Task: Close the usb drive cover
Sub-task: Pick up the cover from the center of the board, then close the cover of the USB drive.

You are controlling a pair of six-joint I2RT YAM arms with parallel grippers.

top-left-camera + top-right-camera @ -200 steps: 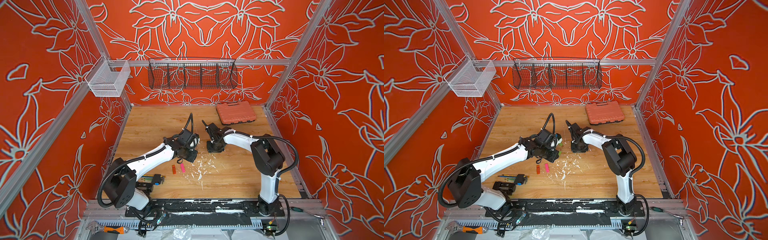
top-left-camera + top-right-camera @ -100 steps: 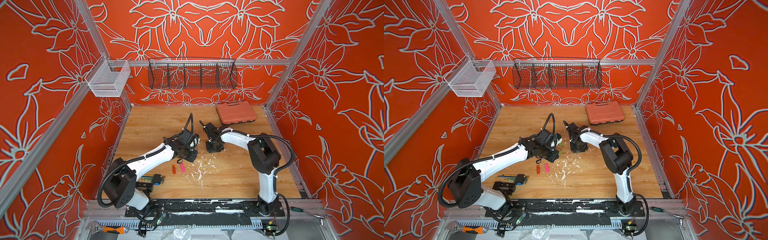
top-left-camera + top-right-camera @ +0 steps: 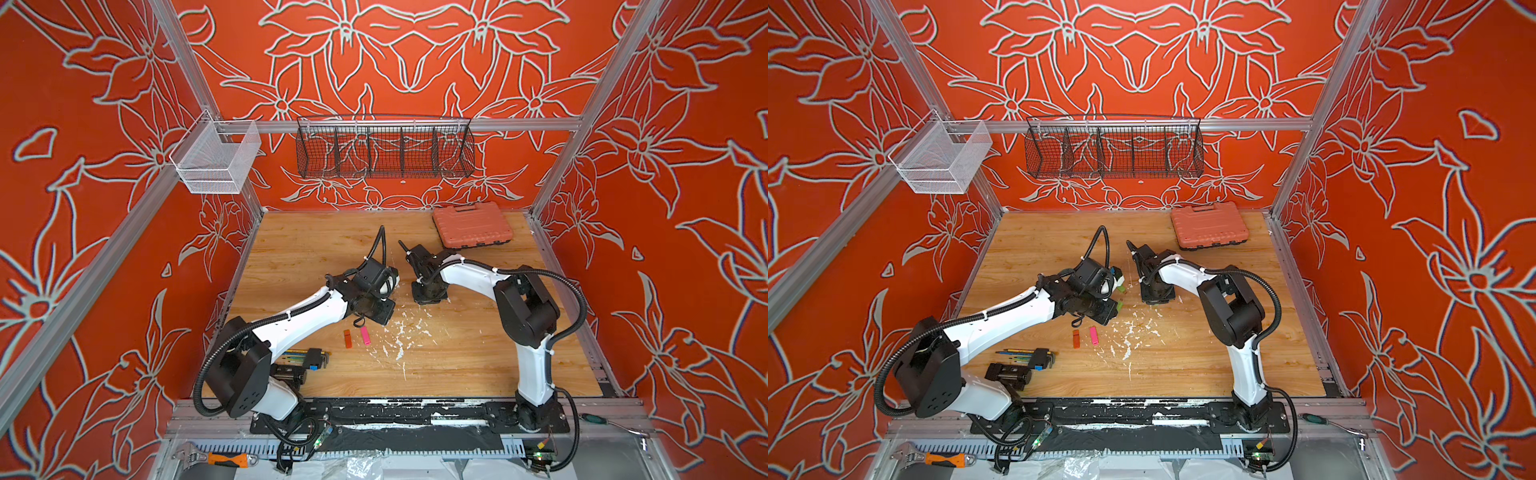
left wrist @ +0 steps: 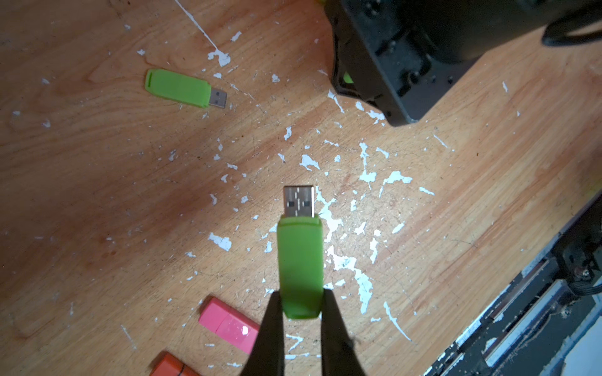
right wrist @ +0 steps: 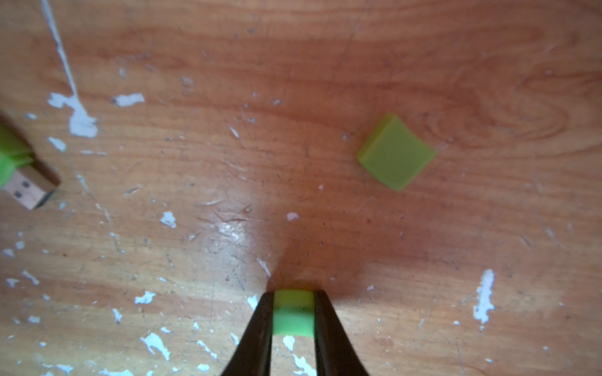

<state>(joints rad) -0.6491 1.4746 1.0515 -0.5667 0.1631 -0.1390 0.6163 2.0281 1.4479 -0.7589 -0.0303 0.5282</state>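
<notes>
The left gripper (image 4: 301, 304) is clamped on the tail of a green usb drive (image 4: 300, 260) with its plug bare, held just beside the pink drive (image 4: 228, 324). The right gripper (image 5: 292, 293), farther from the pink drive, pinches a green cover (image 5: 293, 320) between its fingers. A second green drive (image 4: 182, 88) and a spare cover (image 5: 395, 151) lie loose, well apart from the pink drive.

A: Top views?
B: Bright, even overhead light; sharp; stretched toward the edges.
A: Left wrist view?
B: Sharp. USB drive (image 4: 300, 267) in the left gripper (image 4: 301, 293) well lit; glare spot on the pink drive (image 4: 228, 325) beside it; table (image 4: 97, 195) dimmer farther out.
A: Right wrist view?
B: Soft. Cap (image 5: 293, 320) in the right gripper (image 5: 293, 293) blurred; glare and shadow on the table just ahead.
</notes>
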